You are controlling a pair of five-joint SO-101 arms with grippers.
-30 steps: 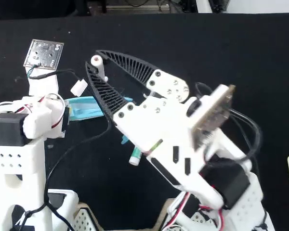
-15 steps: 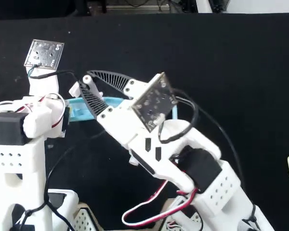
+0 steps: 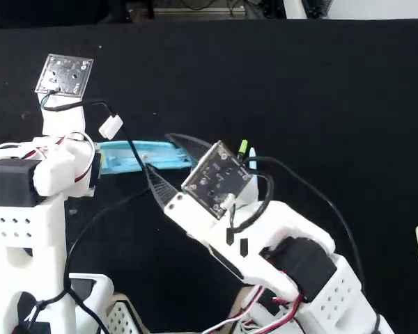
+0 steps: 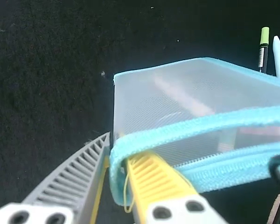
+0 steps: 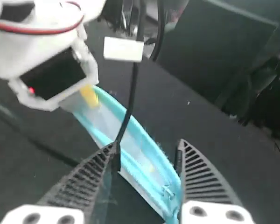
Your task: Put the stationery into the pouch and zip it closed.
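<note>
A translucent mesh pouch (image 4: pixel 186 107) with light blue zip edging is held up above the black table, with a few items dimly visible inside. My left gripper (image 4: pixel 117 149), with one yellow and one grey finger, is shut on the pouch's end. In the high view the pouch (image 3: pixel 129 156) stretches from the left arm toward the middle. My right gripper (image 5: pixel 148 145) is open, its black ribbed fingers (image 5: pixel 196 172) on either side of the pouch's zip edge (image 5: pixel 140 149). A green pen (image 4: pixel 263 44) and a light blue pen (image 4: pixel 277 51) lie on the table beyond the pouch.
A black cable (image 5: pixel 130 102) with a white connector (image 5: pixel 123 49) hangs across the pouch between the arms. The left arm's white body (image 3: pixel 28 188) stands at the left. The black table (image 3: pixel 320 83) is open at the back and right.
The right arm has lowered, turning its wrist, so its open fingers now straddle the pouch. The green and blue pens have come into sight behind it. The left arm kept still.
</note>
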